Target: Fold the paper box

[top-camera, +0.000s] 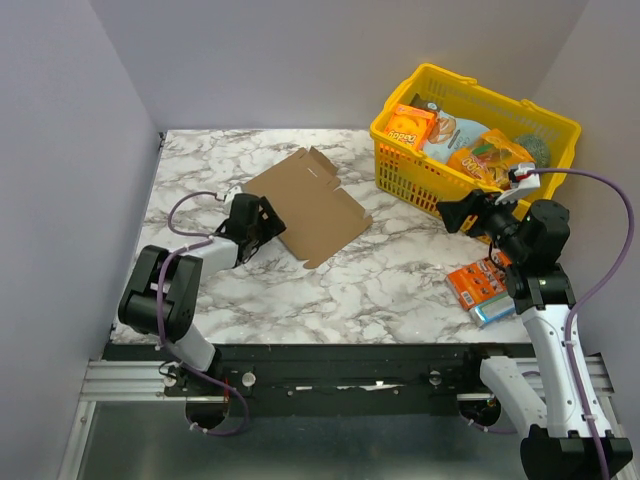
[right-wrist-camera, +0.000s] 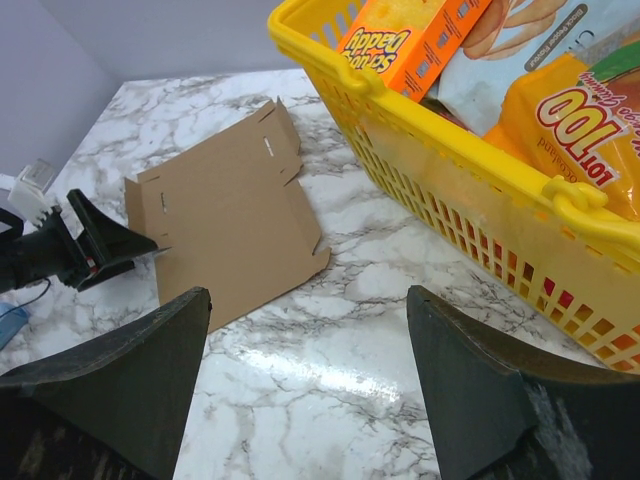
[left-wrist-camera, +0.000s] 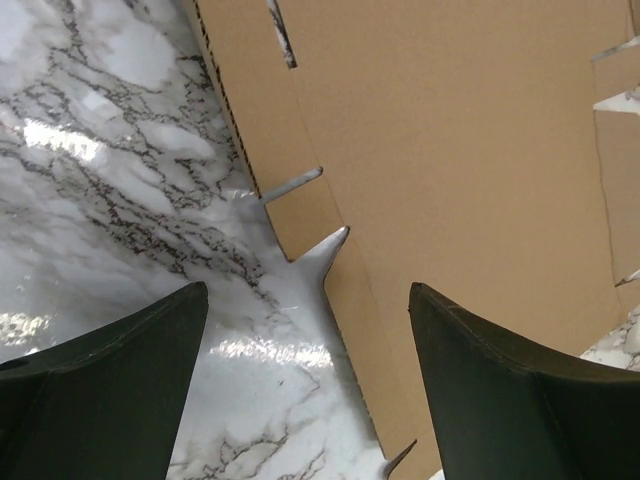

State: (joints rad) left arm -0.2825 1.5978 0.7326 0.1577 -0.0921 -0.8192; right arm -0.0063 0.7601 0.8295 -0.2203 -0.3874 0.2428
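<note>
table (top-camera: 400, 290): marble | basket (top-camera: 407, 172): yellow, far right, snacks inside | box (top-camera: 310, 205): flat, unfolded, centre-left on table, left of basket | left gripper (top-camera: 268, 222): fingers apart, at box's left edge | right gripper (top-camera: 452, 214): fingers apart, beside basket, well apart from box | orange packs (top-camera: 478, 283): on table, near right

"Scrub Daddy" (upside down), orange box (right-wrist-camera: 420, 42)

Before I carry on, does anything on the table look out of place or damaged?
One thing: a small orange printed box and a pale blue item lie loose on the marble table at its right side, outside the yellow plastic basket. The flat brown cardboard box blank lies at an angle but looks undamaged.
</note>
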